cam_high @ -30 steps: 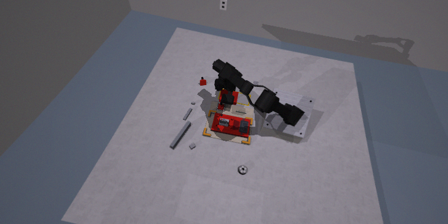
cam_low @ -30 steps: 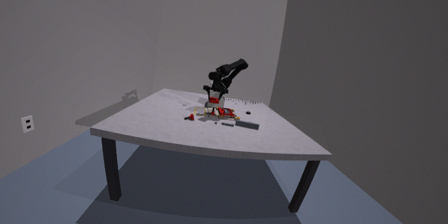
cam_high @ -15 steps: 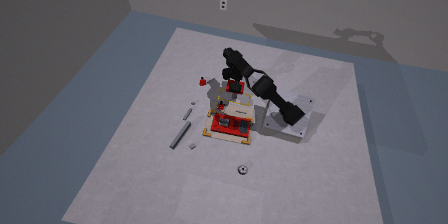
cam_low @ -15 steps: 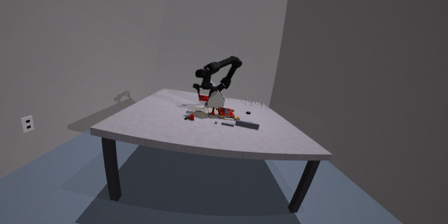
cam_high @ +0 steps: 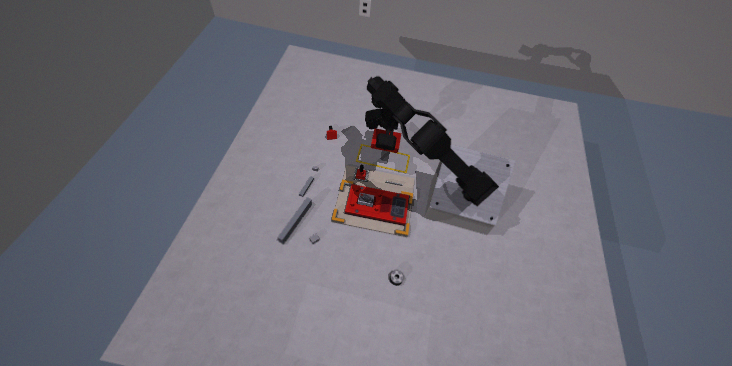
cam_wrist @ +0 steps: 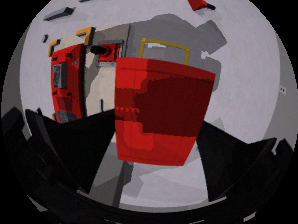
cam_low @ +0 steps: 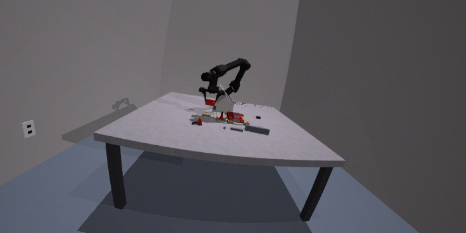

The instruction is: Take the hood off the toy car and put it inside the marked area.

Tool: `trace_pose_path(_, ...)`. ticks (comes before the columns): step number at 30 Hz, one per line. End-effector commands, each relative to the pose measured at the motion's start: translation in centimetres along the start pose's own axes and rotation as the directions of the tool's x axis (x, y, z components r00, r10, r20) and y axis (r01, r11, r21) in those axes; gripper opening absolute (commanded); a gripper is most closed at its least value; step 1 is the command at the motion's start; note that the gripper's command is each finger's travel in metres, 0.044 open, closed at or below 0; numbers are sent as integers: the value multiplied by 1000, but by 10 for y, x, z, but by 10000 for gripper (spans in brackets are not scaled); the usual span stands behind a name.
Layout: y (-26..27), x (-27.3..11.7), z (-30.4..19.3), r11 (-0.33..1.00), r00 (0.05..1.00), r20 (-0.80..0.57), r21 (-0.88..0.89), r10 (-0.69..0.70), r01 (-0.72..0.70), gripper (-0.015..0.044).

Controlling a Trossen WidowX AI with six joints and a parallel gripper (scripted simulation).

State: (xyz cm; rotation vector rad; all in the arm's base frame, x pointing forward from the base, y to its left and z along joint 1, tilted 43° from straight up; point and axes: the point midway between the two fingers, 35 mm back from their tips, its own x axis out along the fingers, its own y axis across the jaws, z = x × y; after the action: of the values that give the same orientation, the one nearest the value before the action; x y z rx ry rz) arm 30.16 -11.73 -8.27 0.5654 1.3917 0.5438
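Note:
The red hood (cam_high: 396, 149) (cam_low: 210, 102) (cam_wrist: 165, 102) is raised in the air, apart from the toy car. My gripper (cam_low: 211, 100) (cam_wrist: 158, 117) is shut on it, with one finger at each side. The marked area is a yellow outline (cam_high: 381, 166) (cam_low: 214, 116) (cam_wrist: 165, 43) on the table. The hood hangs above the table near the outline's back side and hides part of it in the wrist view. The red toy car (cam_high: 376, 213) (cam_wrist: 72, 97) sits between orange corner brackets, its grey engine block exposed.
A beige board (cam_high: 379, 227) lies under the car. A red piece with a black knob (cam_high: 361, 174) stands on it; a similar red piece (cam_high: 331, 134) lies further left. Grey bars (cam_high: 294, 221) (cam_high: 306, 186) and a round metal part (cam_high: 396, 276) lie around.

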Motion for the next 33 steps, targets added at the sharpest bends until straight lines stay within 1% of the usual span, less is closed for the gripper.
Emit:
trace_pose_path(1,-1,5,-1,1000,1000,-3,2,0,0,0)
trace_pose_path(33,-2,30,0,1000,1000,-3,2,0,0,0)
